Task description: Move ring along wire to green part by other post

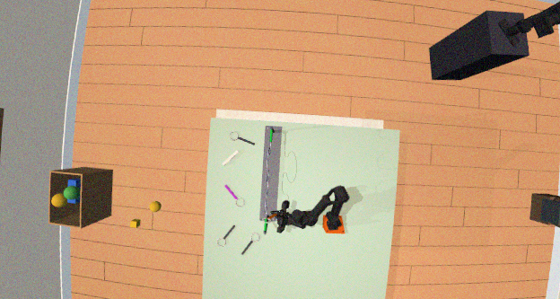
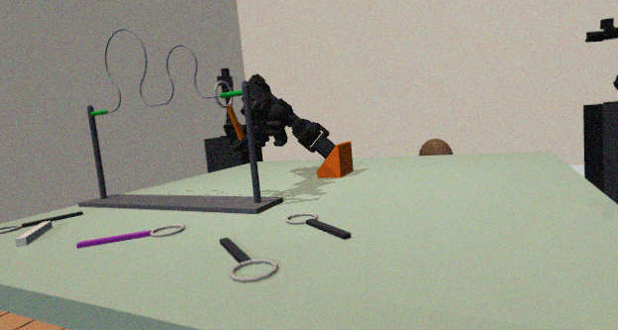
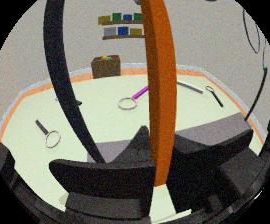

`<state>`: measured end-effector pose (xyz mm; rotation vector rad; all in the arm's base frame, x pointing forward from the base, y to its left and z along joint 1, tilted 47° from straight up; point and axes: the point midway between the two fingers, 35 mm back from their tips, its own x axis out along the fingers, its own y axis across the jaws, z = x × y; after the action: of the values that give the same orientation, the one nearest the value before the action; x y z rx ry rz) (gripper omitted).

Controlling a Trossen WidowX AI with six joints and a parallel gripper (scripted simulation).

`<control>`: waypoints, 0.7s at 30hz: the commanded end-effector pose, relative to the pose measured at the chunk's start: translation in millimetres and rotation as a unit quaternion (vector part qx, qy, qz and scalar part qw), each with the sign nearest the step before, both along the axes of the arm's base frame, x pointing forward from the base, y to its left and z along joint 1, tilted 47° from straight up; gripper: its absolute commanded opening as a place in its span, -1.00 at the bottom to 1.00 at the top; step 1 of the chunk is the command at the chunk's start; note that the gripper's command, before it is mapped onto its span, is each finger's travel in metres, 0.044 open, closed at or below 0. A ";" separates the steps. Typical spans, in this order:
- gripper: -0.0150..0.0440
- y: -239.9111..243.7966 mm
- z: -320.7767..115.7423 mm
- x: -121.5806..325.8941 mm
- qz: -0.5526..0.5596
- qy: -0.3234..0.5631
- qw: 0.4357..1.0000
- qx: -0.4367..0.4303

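The ring [image 2: 216,91] is around the wire at the inner end of the green part [image 2: 234,94] [image 1: 265,226] by the near post [image 2: 253,150] [image 3: 61,65]. Whether it touches the wire is too small to tell. Its orange handle [image 2: 235,121] [image 3: 163,75] hangs down and slants toward my gripper [image 2: 241,141] [image 1: 275,216] [image 3: 147,129], which is shut on its lower part. The thin grey wire [image 2: 124,30] rises in two humps to the other green part [image 2: 99,112] [image 1: 271,136] at the far post [image 2: 97,155] [image 3: 256,97]. The ring is outside the wrist view.
The posts stand on a grey base [image 2: 173,204] [image 1: 273,171]. Loose rings with a purple handle [image 2: 114,239] [image 1: 231,192] and black handles [image 2: 329,229] [image 1: 229,233] lie on the table [image 2: 421,254], with a white block [image 2: 35,233] [image 1: 231,158]. My arm's mount [image 2: 341,162] is behind the stand.
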<state>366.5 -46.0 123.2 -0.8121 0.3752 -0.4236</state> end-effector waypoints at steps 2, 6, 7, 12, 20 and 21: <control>-1.00 3.0 -5.6 0.2 -0.002 0.001 1.000 0.002; -1.00 4.7 -7.8 0.5 -0.002 0.001 1.000 0.002; -1.00 4.4 -8.2 0.4 -0.002 0.001 1.000 0.002; -1.00 0.1 -12.4 0.1 -0.002 0.001 1.000 0.002; -1.00 -8.8 -21.0 -1.2 -0.002 0.001 1.000 0.001; -1.00 -9.4 -21.5 -1.3 -0.002 0.001 1.000 0.001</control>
<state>366.2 -52.7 106.9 -0.8020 0.3729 -0.4346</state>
